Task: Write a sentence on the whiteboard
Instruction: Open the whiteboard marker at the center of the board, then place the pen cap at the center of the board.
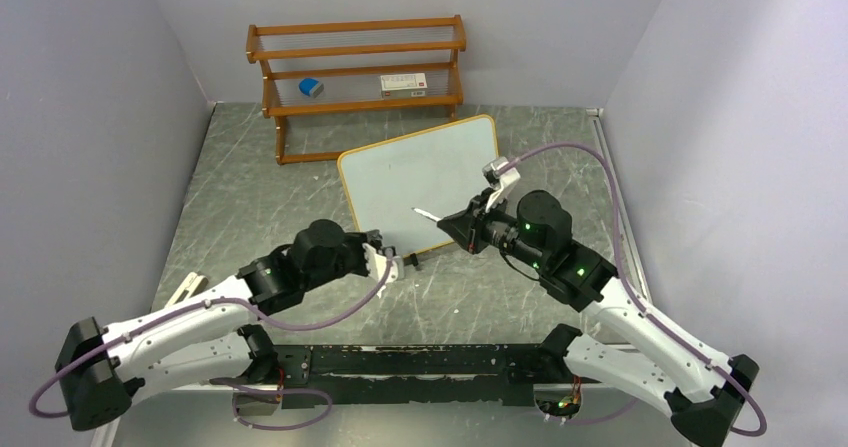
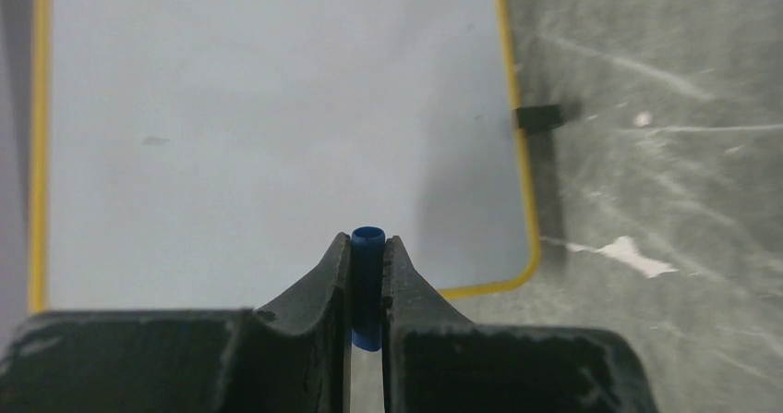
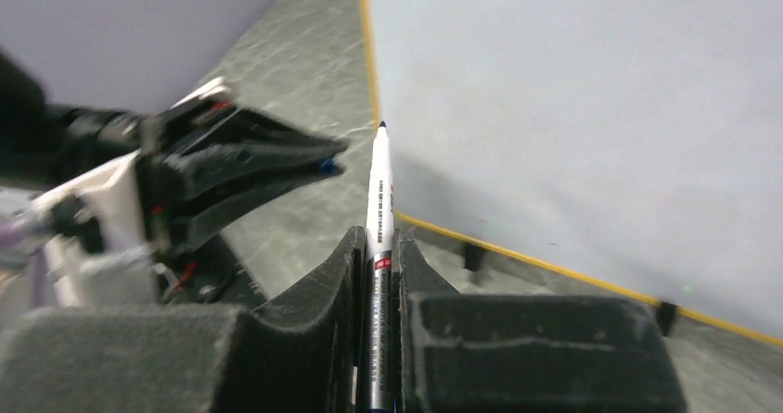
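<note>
Whiteboard (image 1: 420, 182) standing on counter (image 1: 250, 197); face plain white.
Right hand (image 3: 377, 247) pinching uncapped blue-tipped marker (image 3: 379, 187), tip near board's frame; left hand (image 2: 367, 247) pinching blue cap (image 2: 367, 284).

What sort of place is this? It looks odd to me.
Probably a robot test booth in a lab: plain walls box in a table, a left arm and right arm are bolted at its near edge, and a whiteboard and shelf rack are set out as props.

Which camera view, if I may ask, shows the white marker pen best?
Right wrist view: the white marker pen shows close, tip to barrel, clamped in the right gripper. Top view: only a thin sliver. Left wrist view: no clear sign.
</note>
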Action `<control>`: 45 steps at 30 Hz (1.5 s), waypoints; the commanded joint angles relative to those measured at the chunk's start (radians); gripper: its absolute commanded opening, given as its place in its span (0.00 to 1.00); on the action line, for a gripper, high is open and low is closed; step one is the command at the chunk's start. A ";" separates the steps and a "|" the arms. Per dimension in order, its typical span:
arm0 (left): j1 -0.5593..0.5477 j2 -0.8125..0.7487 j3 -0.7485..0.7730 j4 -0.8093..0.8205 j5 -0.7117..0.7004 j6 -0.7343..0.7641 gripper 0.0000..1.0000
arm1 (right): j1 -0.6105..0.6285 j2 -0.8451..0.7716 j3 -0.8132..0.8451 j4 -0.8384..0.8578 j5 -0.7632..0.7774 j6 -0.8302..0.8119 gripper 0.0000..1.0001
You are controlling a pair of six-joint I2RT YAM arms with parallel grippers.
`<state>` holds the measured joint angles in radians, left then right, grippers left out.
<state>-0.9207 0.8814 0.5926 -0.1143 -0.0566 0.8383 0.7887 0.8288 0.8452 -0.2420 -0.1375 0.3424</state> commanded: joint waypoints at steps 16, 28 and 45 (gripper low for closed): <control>-0.373 0.386 0.083 -0.015 -0.151 -0.388 0.05 | 0.001 -0.275 -0.282 0.304 0.419 -0.151 0.00; -0.373 0.612 0.124 0.044 -0.071 -0.469 0.16 | 0.001 -0.294 -0.290 0.272 0.417 -0.145 0.00; -0.328 0.657 0.184 -0.018 -0.044 -0.474 0.45 | 0.001 -0.287 -0.299 0.271 0.395 -0.140 0.00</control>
<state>-1.2518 1.5700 0.7544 -0.1104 -0.1120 0.3801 0.7887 0.5476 0.5522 0.0158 0.2546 0.2024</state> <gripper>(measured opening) 0.419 0.132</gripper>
